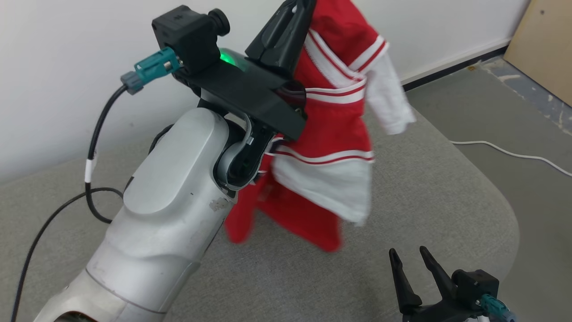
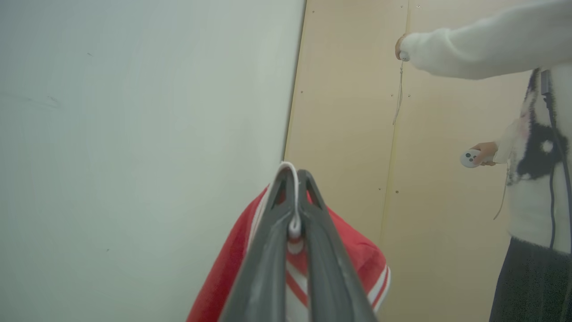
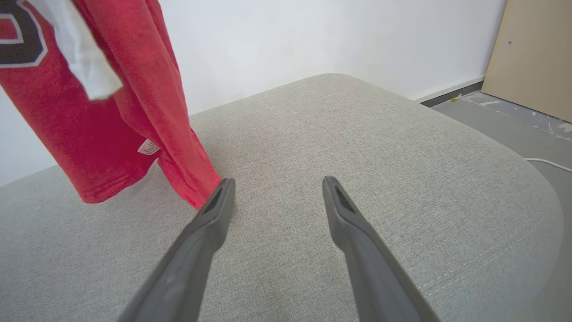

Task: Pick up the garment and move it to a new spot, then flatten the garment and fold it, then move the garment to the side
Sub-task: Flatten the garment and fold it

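The garment (image 1: 333, 147) is a red top with white sleeves and red-and-white striped trim. It hangs in the air above the grey cushion (image 1: 429, 192), its lower hem just over the fabric. My left gripper (image 1: 298, 9) is raised high and shut on the garment's top edge. From the left wrist, a white piece of the garment (image 2: 292, 223) is pinched between the fingers, red cloth (image 2: 223, 277) draping below. My right gripper (image 1: 413, 257) stands open low at the front right, nothing between its fingers. In the right wrist view the gripper (image 3: 277, 188) hovers over the cushion, the garment (image 3: 103, 120) at upper left.
The cushion's rounded edge (image 1: 505, 210) drops to a grey floor with a white cable (image 1: 514, 154). A white wall (image 1: 67, 67) stands behind and a beige panel (image 1: 543, 44) at the far right. A person (image 2: 532, 156) holding controllers stands by the panel.
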`<state>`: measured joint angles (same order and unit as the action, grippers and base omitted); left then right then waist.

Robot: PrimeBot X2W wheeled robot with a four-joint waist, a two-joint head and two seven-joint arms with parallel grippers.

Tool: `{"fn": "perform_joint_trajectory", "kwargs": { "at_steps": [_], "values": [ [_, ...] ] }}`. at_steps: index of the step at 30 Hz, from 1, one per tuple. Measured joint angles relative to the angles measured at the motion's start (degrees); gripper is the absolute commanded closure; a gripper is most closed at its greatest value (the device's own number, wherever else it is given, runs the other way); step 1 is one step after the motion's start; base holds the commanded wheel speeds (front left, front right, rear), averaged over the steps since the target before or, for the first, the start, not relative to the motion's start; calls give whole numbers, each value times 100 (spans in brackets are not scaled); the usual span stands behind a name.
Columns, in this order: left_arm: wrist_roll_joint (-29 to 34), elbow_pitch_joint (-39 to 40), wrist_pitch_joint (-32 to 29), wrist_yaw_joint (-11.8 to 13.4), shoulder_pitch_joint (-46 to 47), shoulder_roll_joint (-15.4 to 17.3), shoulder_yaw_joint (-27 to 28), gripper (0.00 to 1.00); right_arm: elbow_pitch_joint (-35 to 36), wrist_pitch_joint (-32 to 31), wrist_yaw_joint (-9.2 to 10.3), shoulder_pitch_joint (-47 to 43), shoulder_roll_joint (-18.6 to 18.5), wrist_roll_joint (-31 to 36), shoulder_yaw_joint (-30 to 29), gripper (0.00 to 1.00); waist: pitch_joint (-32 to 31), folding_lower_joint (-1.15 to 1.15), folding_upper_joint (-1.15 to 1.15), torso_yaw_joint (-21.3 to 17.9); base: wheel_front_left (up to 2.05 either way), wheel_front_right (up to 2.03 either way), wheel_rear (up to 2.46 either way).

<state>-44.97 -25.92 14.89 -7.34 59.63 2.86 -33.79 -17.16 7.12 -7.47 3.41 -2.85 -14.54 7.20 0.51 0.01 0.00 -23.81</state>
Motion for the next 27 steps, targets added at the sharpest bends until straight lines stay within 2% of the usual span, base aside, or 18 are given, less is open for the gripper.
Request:
{"fn": "perform_joint_trajectory", "kwargs": {
  "at_steps": [3,8,13,17,22,26,27],
  "values": [
    [-212,194,9,-15,14,-3,59,100,-7,14,0,2,0,-23,40,0,16,0,0,78,0,0,0],
    [-15,-85,21,36,-576,8,443,100,-24,47,0,6,-1,-57,90,0,49,0,0,297,0,0,0],
    [286,-614,21,287,-1512,387,1046,100,-8,37,0,2,1,-57,131,0,76,0,0,579,0,0,0],
    [368,-945,22,382,-2246,641,1521,100,16,-11,0,-3,1,-38,146,0,103,0,0,799,0,0,0],
    [388,-1050,22,433,-2848,801,2198,100,102,-66,0,-25,0,18,103,0,143,-1,0,1043,0,0,0],
    [497,-1185,22,466,-3131,878,2531,100,168,-134,0,-46,1,62,94,0,174,-1,0,1205,0,0,0],
    [543,-1250,22,478,-3149,883,2563,81,182,-155,0,-47,0,62,96,0,182,-1,0,1240,0,0,0]
  ]
}}
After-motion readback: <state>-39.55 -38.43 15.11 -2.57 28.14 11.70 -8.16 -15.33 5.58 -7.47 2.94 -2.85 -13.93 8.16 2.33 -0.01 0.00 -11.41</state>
